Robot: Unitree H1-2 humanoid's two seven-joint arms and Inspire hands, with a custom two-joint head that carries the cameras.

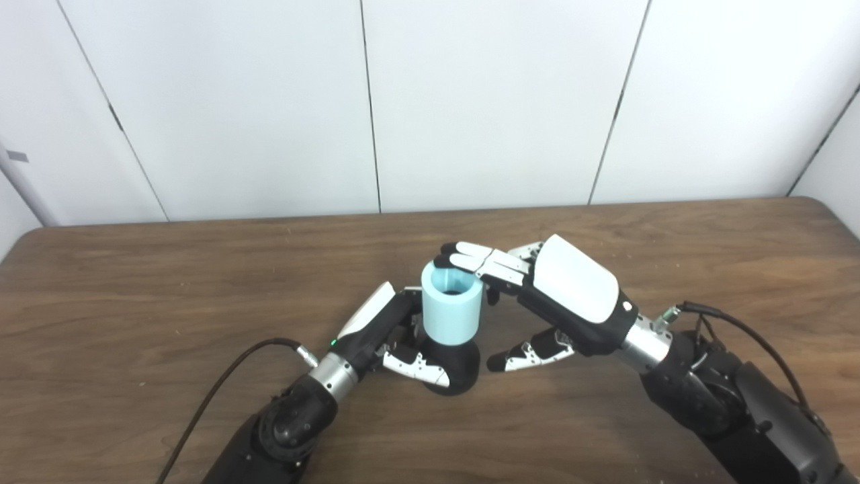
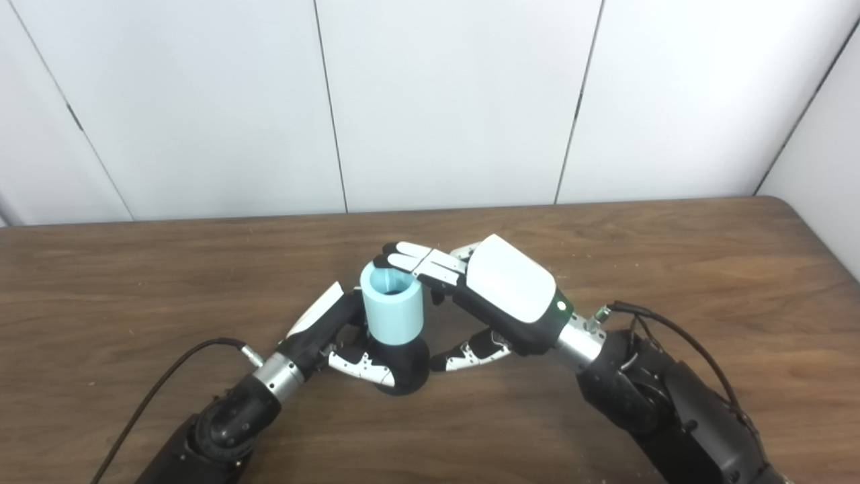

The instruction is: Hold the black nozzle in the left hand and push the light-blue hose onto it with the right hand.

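The black nozzle [image 1: 462, 368] stands upright on the wooden table [image 1: 134, 289] near its middle. The light-blue hose [image 1: 452, 312], a short wide tube, sits over the nozzle's top with its open end up. My left hand [image 1: 386, 329] is shut on the nozzle from the left, with the thumb across the front of its base. My right hand [image 1: 571, 289] is open and reaches in from the right. Its fingers [image 1: 480, 261] lie flat on the hose's far top rim and its thumb [image 1: 527, 355] hangs free to the right of the nozzle. The nozzle's upper part is hidden inside the hose.
A black cable [image 1: 222, 390] runs from my left wrist to the bottom edge. Another cable [image 1: 739, 329] loops at my right wrist. White wall panels [image 1: 470, 101] stand behind the table's far edge.
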